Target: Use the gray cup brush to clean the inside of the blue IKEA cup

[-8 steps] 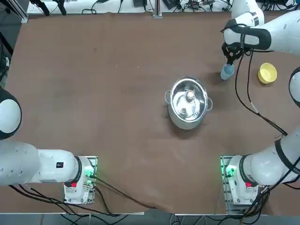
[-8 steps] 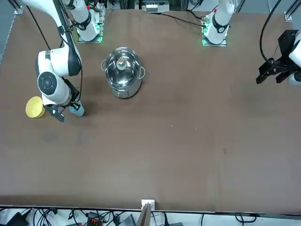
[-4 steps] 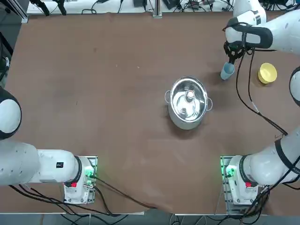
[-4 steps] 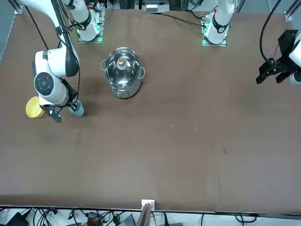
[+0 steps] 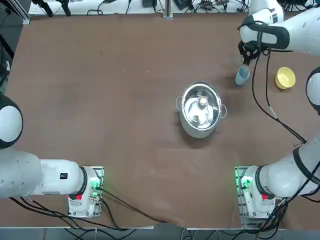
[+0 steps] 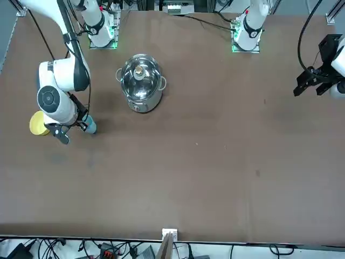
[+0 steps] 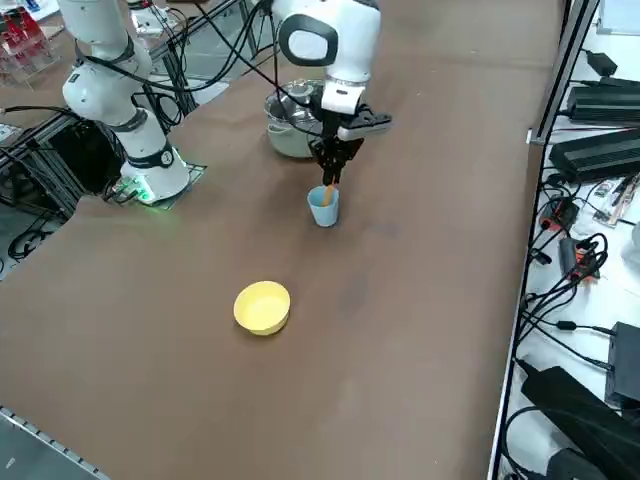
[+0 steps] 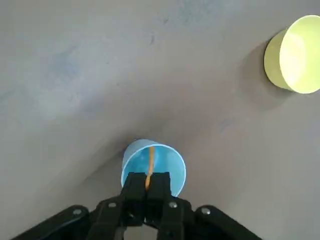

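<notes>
The blue IKEA cup [image 8: 153,162] stands upright on the brown table, far right of the steel pot, and also shows as the cup [image 5: 242,76] from above and the cup [image 7: 323,206] from the side. My right gripper [image 8: 147,182] hangs straight over it, shut on the gray cup brush [image 8: 149,165]. The brush looks like a thin orange stick, and its lower end reaches into the cup's mouth [image 7: 327,192]. From the side the gripper [image 7: 330,170] sits a little above the rim. The brush head is hidden inside the cup.
A yellow bowl [image 5: 285,78] sits to the right of the cup, also seen as the bowl [image 7: 262,306]. A steel pot [image 5: 201,109] with two handles stands mid-table. The arm's black cable [image 5: 260,95] trails between the cup and the bowl.
The right wrist has drifted slightly toward the table's far edge and has stayed at the same height. The cup has stayed in place, and the gripper stays shut on the brush.
</notes>
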Robot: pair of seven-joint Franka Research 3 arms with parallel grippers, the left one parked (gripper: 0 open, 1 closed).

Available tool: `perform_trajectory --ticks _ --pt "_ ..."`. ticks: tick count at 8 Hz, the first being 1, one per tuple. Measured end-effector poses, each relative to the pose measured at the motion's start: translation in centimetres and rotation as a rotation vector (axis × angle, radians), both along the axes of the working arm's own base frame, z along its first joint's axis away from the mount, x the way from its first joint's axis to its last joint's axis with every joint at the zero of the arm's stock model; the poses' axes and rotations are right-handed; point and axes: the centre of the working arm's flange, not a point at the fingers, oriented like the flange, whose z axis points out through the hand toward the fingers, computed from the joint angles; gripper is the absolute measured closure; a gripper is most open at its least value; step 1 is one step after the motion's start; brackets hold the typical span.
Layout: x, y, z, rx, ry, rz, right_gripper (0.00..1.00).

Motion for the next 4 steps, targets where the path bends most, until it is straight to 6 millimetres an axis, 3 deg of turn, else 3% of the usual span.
perform_trajectory --ticks 4 --pt "0.4 1.4 0.5 0.0 -0.021 -0.014 0.97"
